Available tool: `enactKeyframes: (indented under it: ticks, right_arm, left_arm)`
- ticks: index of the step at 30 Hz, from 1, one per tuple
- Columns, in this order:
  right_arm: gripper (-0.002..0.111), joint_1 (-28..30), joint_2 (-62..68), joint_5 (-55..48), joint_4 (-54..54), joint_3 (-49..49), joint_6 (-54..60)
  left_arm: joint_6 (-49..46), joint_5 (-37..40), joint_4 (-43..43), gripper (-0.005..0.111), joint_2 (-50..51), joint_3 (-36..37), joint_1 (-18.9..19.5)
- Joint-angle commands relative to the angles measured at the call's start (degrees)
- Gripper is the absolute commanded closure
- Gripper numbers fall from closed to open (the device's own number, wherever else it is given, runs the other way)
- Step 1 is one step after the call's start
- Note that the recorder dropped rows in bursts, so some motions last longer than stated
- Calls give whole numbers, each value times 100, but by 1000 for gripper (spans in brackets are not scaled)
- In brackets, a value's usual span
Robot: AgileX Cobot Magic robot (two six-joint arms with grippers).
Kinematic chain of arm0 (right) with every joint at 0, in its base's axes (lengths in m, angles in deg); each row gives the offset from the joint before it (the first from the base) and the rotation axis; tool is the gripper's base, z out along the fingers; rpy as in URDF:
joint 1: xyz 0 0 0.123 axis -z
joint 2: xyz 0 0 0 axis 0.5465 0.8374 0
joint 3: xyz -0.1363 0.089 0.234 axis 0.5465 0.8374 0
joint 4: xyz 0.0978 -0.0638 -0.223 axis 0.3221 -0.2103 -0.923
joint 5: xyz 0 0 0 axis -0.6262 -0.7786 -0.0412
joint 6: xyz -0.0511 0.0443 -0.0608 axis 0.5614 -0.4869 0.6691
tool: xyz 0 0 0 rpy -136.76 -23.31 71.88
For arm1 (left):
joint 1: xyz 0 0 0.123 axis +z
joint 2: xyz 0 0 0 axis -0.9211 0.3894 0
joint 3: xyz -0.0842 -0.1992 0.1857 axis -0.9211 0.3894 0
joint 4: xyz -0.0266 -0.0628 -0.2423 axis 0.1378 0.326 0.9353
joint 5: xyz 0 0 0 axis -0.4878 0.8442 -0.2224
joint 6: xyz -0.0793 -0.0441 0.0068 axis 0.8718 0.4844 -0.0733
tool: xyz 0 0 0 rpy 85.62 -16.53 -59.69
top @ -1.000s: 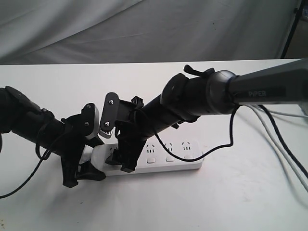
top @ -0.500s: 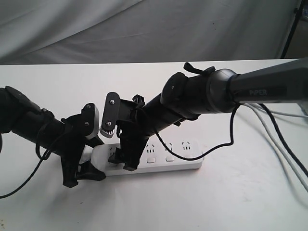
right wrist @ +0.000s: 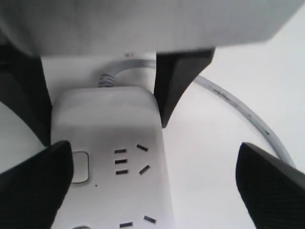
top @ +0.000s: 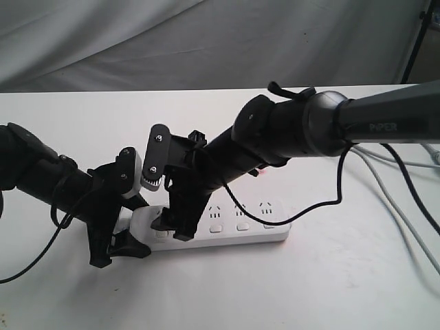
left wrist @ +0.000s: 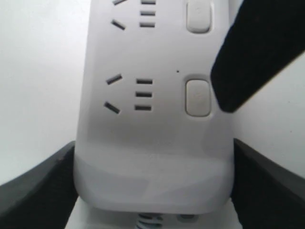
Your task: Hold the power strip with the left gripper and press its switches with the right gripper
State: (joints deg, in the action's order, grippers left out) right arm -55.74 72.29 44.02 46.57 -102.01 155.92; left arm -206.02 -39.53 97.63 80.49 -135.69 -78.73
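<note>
Where the grey cord point(right wrist: 228, 102) enters it, the power strip point(top: 240, 230) is clamped across its width by the left gripper point(top: 118, 254). The left wrist view shows one black finger point(left wrist: 38, 191) bearing on each long edge of the strip. The strip lies flat on the white table point(top: 330, 289), sockets upward.

The right gripper point(top: 177, 227) stands over the same cord end with its jaws spread wide. One finger point(right wrist: 33, 186) overlaps the edge of the end switch point(left wrist: 198, 98), the one nearest the cord. The other finger point(right wrist: 271, 183) hangs over the table beyond the strip's socket-side edge, well apart from the strip. The near fingertip does not touch that switch.

The other switches point(top: 229, 227) lie further along the strip, apart from both grippers. The cord curves away from the clamped end across the table.
</note>
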Motion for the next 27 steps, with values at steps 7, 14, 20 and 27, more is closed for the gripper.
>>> enactKeyframes:
  ticks: [7,14,20,27]
  right_arm:
    - [24,-13,-215,-81,34,24,-76]
    - [24,206,-215,-234,-475,24,-504]
    - [24,283,-215,-428,-785,24,-694]
    - [24,427,-215,-539,-1011,24,-838]
  left_arm:
    - [-30,-234,-44,107,5,-16,-41]
    - [-30,-234,-44,107,5,-16,-41]
    - [-30,-234,-44,107,5,-16,-41]
    - [-30,-234,-44,107,5,-16,-41]
